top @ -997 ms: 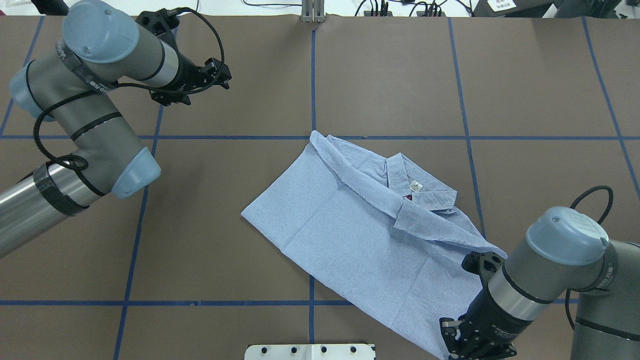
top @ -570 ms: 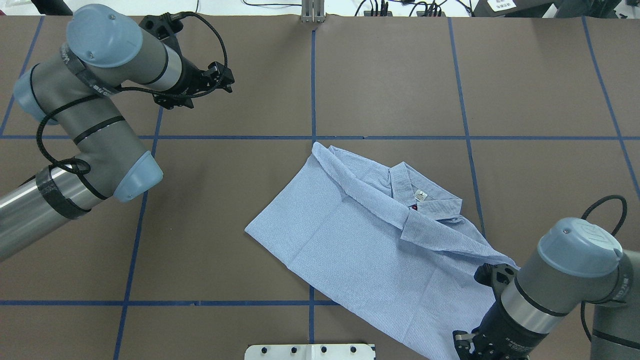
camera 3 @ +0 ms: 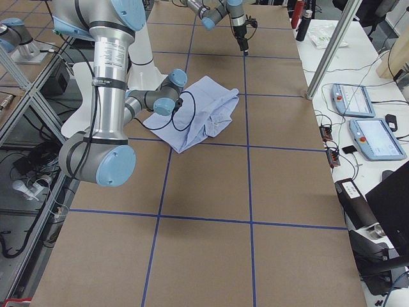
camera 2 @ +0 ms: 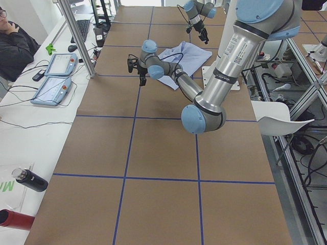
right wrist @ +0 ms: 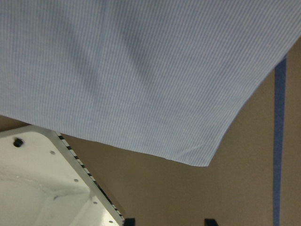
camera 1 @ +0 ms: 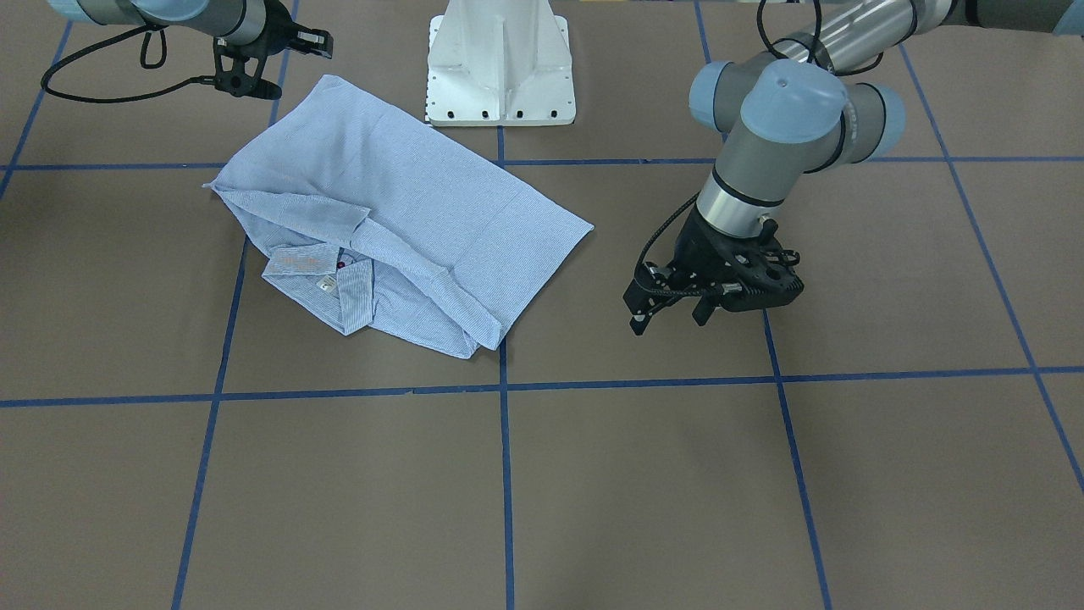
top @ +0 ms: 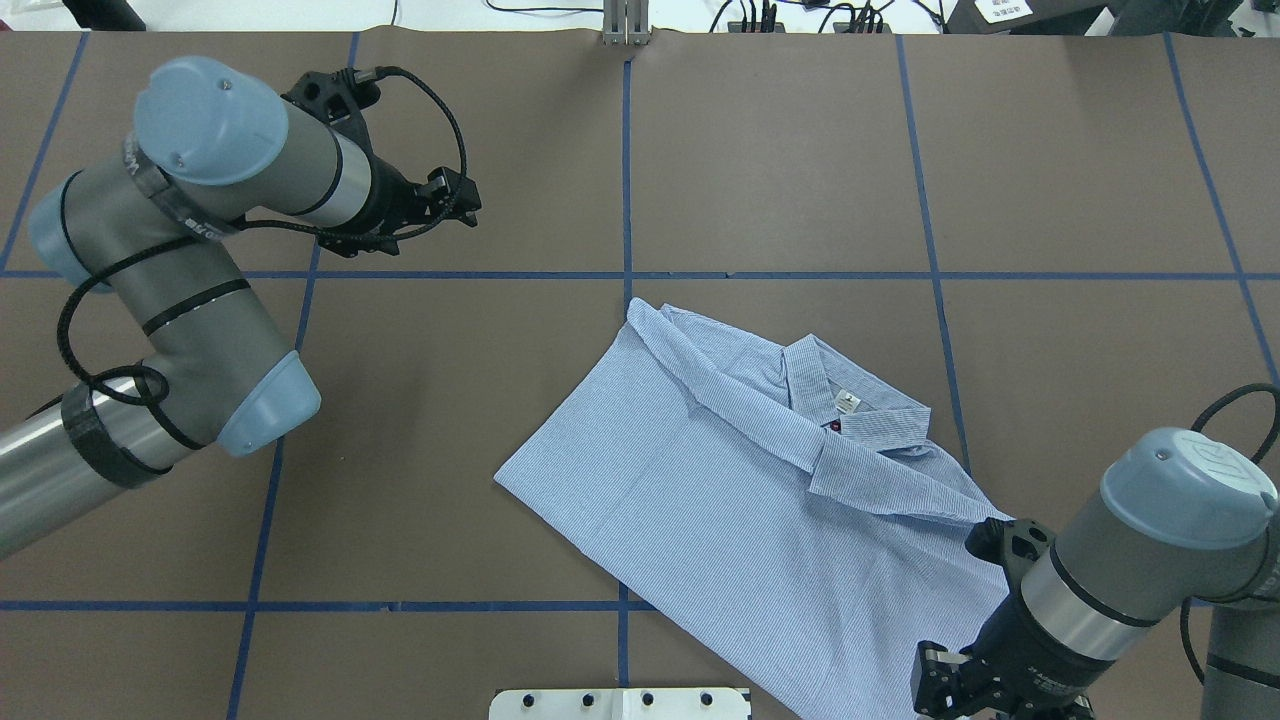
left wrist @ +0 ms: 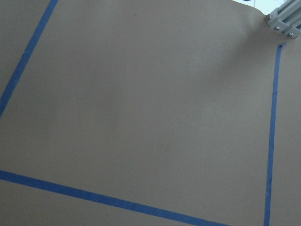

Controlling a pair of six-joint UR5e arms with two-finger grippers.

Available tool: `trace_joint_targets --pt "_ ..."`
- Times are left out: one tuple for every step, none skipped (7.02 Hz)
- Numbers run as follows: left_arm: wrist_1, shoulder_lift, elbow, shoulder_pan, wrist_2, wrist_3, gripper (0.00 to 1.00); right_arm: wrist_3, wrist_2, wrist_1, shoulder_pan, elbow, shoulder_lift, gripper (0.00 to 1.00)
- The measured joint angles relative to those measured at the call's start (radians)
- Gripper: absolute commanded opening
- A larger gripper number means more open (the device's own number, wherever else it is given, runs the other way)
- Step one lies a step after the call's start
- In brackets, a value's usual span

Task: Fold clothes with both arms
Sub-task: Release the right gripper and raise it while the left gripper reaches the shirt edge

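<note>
Half done, I reckon: shirt lies diagonal as a flat panel, sleeves tucked in, collar up, mostly on R side. Cross-fold not yet made. R gripper has jaws apart, empty, just off the hem corner by the pedestal. L gripper also spread, empty, well clear of shirt over bare table.

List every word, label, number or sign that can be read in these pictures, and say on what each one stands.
No text can be read with certainty.
Label on the shirt collar: too small.
White print on the right arm: blurred.
Print on the left arm band: blurred.
Card beyond the table's far edge: too small.
Sticker on the left arm, left side view: too small.
</note>
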State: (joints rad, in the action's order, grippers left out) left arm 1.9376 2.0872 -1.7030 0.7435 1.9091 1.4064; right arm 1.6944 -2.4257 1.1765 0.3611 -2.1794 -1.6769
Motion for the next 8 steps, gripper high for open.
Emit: trace_joint_targets --pt "0.001 -0.019 -0.033 -0.045 -0.001 0.049 0.99 -0.006 0.009 0.0 0.061 0.013 0.042 1.0" --pt "0.002 -0.027 -0.052 -0.096 -0.002 0.11 0.98 -0.015 0.014 0.0 0.142 0.032 0.094 1.0" --pt "0.003 -0.029 -0.062 -0.149 -0.005 0.171 0.94 -0.047 0.016 -0.001 0.232 0.053 0.144 1.0" --pt "0.004 -0.028 -0.066 -0.202 -0.02 0.229 0.92 -0.113 0.019 -0.001 0.321 0.069 0.186 1.0" --pt "0.004 -0.026 -0.066 -0.256 -0.053 0.278 0.91 -0.19 0.035 -0.001 0.385 0.075 0.214 1.0" --pt "0.003 -0.026 -0.063 -0.295 -0.081 0.309 0.89 -0.249 0.064 -0.001 0.42 0.077 0.235 1.0" --pt "0.001 -0.029 -0.056 -0.32 -0.098 0.324 0.87 -0.276 0.091 -0.002 0.433 0.077 0.246 1.0" --pt "-0.003 -0.033 -0.049 -0.338 -0.11 0.33 0.87 -0.285 0.111 -0.002 0.438 0.078 0.252 1.0"
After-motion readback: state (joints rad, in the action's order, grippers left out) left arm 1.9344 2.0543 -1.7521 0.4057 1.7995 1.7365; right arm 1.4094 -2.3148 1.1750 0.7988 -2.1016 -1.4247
